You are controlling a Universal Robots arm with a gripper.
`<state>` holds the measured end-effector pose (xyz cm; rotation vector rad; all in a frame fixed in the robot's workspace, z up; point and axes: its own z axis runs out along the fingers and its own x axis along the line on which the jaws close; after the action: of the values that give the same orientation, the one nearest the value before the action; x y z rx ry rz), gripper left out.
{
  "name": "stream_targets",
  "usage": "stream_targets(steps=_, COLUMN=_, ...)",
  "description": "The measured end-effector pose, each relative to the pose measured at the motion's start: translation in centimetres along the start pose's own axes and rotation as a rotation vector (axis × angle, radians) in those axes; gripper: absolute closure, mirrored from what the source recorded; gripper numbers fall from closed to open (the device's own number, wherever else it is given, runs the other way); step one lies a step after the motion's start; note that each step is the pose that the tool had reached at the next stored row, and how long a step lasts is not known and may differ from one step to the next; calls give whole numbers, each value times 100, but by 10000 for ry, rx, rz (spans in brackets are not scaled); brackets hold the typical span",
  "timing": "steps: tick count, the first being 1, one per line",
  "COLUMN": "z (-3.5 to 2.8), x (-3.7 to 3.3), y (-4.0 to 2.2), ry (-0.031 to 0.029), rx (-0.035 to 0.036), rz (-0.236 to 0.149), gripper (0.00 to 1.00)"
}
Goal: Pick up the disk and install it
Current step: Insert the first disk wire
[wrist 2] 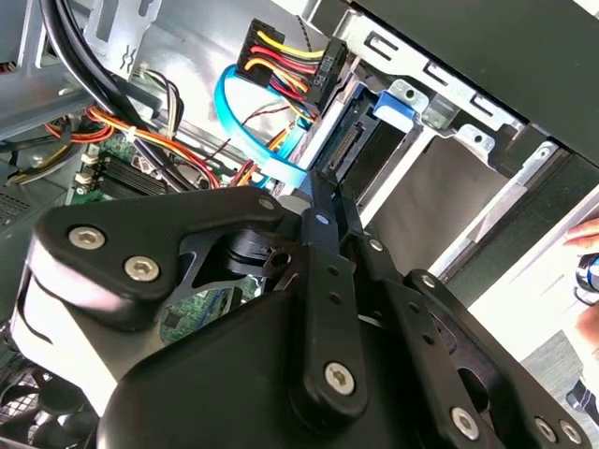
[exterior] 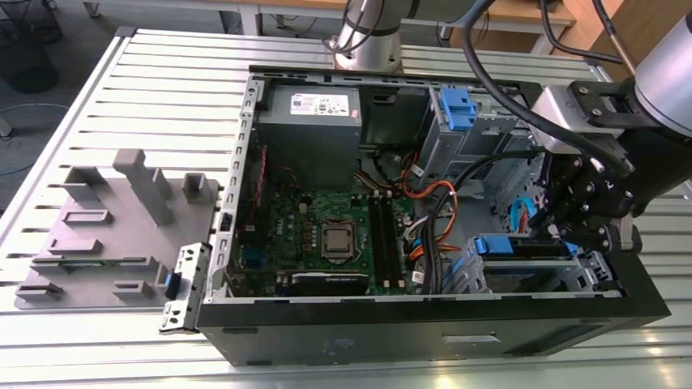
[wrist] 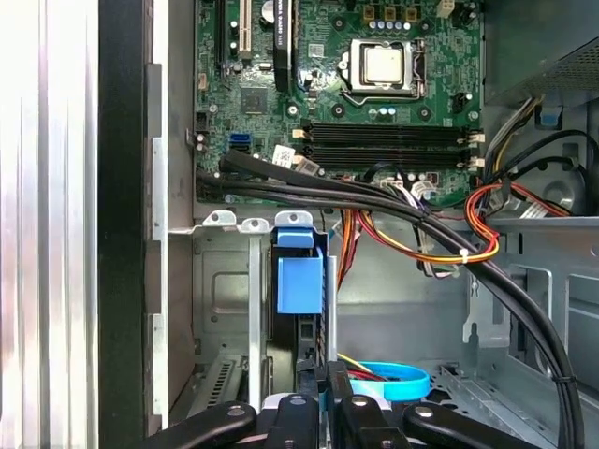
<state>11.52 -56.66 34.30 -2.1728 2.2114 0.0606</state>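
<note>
A big silver table made of metal slats [exterior: 141, 73] holds an open black computer case [exterior: 433, 328]. Flat inside the case lies a green circuit board [wrist: 374, 112]. Just past one edge of that board is a grey metal slot [wrist: 225, 290] for a drive. The disk [wrist: 299, 281], a thin silver drive with blue plastic rails and a blue handle, stands on its edge in this slot, and it looks only partly in. The black gripper [wrist: 326, 393] seems to pinch the end of the disk that is farther from the board. To do this step well, the disk should stay straight in line with the slot walls. The push should be slow and even. The flat light blue cable [wrist: 398, 382] beside the gripper could get caught, so it needs room.
</note>
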Motion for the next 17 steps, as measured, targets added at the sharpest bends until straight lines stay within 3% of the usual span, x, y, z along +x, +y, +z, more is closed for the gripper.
stream_targets(steps=7, z=27, x=4, y=32, ry=-2, rx=17, rz=-4, gripper=84)
stream_targets(steps=17, z=33, x=14, y=24, ry=-2, rx=18, rz=-3, gripper=84)
